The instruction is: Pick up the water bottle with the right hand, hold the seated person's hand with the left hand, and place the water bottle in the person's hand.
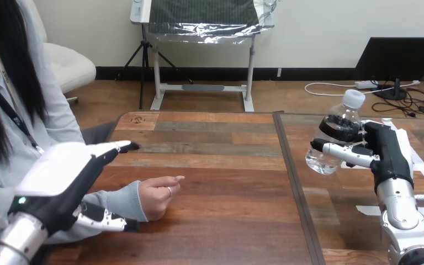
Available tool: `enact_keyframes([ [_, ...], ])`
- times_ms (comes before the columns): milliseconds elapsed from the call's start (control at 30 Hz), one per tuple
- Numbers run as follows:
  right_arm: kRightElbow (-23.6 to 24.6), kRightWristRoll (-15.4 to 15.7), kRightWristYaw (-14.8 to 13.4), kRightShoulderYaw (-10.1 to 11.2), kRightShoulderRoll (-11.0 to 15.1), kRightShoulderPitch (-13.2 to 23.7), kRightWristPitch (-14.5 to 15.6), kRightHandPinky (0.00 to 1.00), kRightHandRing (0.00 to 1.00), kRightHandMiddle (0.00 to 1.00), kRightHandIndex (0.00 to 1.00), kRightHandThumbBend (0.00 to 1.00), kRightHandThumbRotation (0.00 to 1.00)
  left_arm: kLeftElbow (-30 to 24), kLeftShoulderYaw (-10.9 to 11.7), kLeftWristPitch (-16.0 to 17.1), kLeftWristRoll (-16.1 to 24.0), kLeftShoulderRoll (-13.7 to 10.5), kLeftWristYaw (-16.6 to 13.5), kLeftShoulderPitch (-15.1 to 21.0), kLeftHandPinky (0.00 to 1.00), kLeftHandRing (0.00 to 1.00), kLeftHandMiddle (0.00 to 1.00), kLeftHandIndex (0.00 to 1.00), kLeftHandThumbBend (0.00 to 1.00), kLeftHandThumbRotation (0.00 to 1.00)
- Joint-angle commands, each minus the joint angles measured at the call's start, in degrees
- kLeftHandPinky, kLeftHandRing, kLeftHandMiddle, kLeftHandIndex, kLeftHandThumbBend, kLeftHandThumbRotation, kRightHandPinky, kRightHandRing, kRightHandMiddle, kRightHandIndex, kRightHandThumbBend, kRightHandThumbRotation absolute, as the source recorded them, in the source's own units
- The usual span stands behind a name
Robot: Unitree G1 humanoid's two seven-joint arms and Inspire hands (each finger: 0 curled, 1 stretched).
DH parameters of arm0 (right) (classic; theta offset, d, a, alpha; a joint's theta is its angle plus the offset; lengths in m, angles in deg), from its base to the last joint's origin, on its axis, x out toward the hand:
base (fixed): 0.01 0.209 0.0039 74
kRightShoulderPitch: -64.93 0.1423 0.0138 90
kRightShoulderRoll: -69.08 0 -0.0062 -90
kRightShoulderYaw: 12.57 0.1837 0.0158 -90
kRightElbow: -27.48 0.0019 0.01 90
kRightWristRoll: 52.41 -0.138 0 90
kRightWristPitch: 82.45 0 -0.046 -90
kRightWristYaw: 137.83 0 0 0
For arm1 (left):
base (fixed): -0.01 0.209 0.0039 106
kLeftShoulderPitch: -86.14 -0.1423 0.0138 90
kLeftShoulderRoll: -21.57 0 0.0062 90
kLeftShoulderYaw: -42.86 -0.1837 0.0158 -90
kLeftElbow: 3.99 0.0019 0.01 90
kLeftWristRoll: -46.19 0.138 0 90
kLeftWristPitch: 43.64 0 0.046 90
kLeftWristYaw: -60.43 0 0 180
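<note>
**Item:** water bottle (335, 138). Clear, with a white cap. Clasped in the right hand (385, 149), whose fingers and thumb wrap round its body. It appears lifted clear of the worktop (226, 165). Long axis tilted: cap up and toward the view's right, base down and toward the view's left.

**Item:** the person's hand (157, 196). Rests on the worktop at the view's lower left, fingers loosely curled, one finger pointing toward the bottle. Holds nothing.

**Item:** left hand (61, 174). Fingers straight, released, grasping nothing. Hovers over the person's sleeve (118, 201), on the wrist side of the person's hand. Whether its thumb touches the sleeve cannot be told.

**Key relation:** the person's hand lies well apart from the bottle, toward the view's left and a little nearer the robot, across the dark seam (293, 171) between the two worktop boards. The left hand is far nearer to it than the right.

**Judgement:** pickup looks done and the holding step is not yet made. The carry calls for a leftward sweep, base leading, to a palm that likely needs opening first
</note>
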Motion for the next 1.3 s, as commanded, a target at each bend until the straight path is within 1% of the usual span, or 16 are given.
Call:
enact_keyframes([
  [0,5.17,-1.17,0.75,0.36,1.23,8.92,-4.24,0.29,0.35,0.42,0.46,0.85,0.00,0.56,-2.19,0.61,0.63,-3.45,-0.32,6.54,0.76,0.81,0.82,0.83,1.00,0.24],
  [233,5.41,-2.33,1.89,0.91,1.16,8.82,-4.22,0.29,0.34,0.42,0.46,0.84,0.00,3.43,-3.79,0.23,0.68,-4.56,-0.22,8.39,0.75,0.80,0.81,0.83,1.00,0.29],
  [333,5.60,-2.77,2.71,1.17,1.12,8.58,-5.29,0.28,0.34,0.41,0.46,0.84,0.00,5.09,-4.66,0.74,1.54,-5.11,-1.29,9.24,0.74,0.80,0.81,0.83,1.00,0.30],
  [433,5.83,-3.03,2.73,1.24,1.02,8.53,-4.94,0.28,0.33,0.41,0.46,0.84,0.00,6.79,-5.71,0.14,2.17,-5.27,-1.42,10.37,0.74,0.79,0.80,0.82,1.00,0.32],
  [600,6.12,-3.36,3.05,1.04,1.01,8.31,-5.36,0.28,0.33,0.41,0.46,0.84,0.00,8.74,-7.06,-0.58,2.97,-5.39,-1.59,11.79,0.69,0.76,0.78,0.81,1.00,0.32],
  [800,6.61,-3.11,2.80,0.64,1.04,7.89,-6.14,0.28,0.33,0.41,0.46,0.83,0.00,11.99,-8.58,-0.16,3.60,-5.70,-2.83,13.67,0.64,0.70,0.75,0.78,1.00,0.32],
  [1000,7.13,-3.45,3.08,0.66,0.94,7.74,-6.05,0.28,0.34,0.41,0.46,0.83,0.00,14.53,-9.97,-0.52,3.55,-5.97,-2.91,15.34,0.61,0.67,0.73,0.76,1.00,0.31],
  [1100,7.61,-3.45,3.02,0.55,0.91,7.50,-6.32,0.28,0.34,0.41,0.46,0.83,0.00,16.27,-10.83,-1.05,3.46,-5.98,-2.31,16.50,0.60,0.66,0.72,0.74,1.00,0.30],
  [1200,8.02,-3.49,3.23,0.46,0.95,7.21,-6.92,0.29,0.34,0.42,0.45,0.83,0.00,16.99,-11.36,-2.09,2.79,-5.90,-0.91,17.17,0.60,0.66,0.71,0.74,1.00,0.30],
  [1267,8.20,-3.63,3.41,0.49,0.97,7.09,-7.13,0.29,0.35,0.42,0.45,0.83,0.00,17.49,-11.70,-2.14,2.69,-5.97,-1.00,17.48,0.61,0.66,0.71,0.74,1.00,0.30],
])
